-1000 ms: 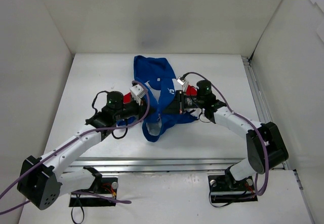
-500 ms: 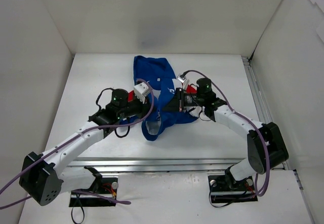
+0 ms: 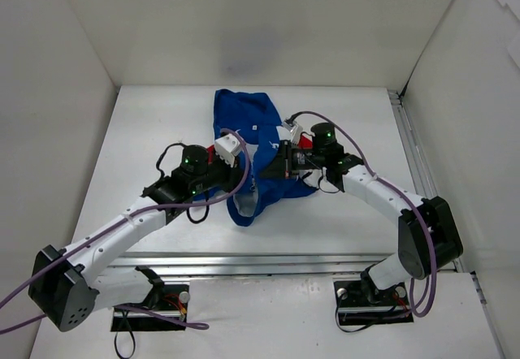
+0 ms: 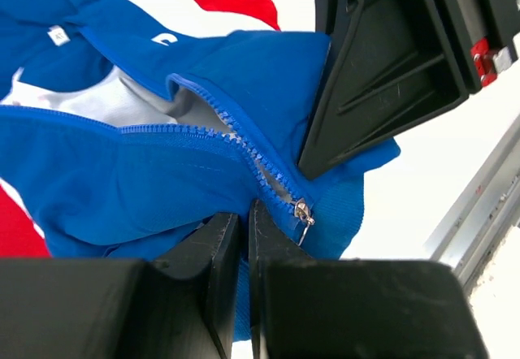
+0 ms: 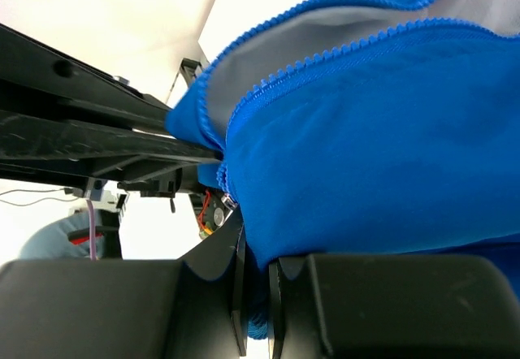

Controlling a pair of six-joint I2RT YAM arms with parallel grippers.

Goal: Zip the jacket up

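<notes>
The left pincer and right pincer each pinch jacket cloth beside the zip slider; a slipping fold could leave the teeth misaligned, jamming it.

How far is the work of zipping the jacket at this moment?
Done: the slider sits at the bottom end of the zipper, where the two rows of teeth meet. In hand: the left gripper and the right gripper are each shut on blue fabric of the jacket close to that slider. Left: nearly all of it, since above the slider the teeth stand apart and the pale lining shows.
</notes>
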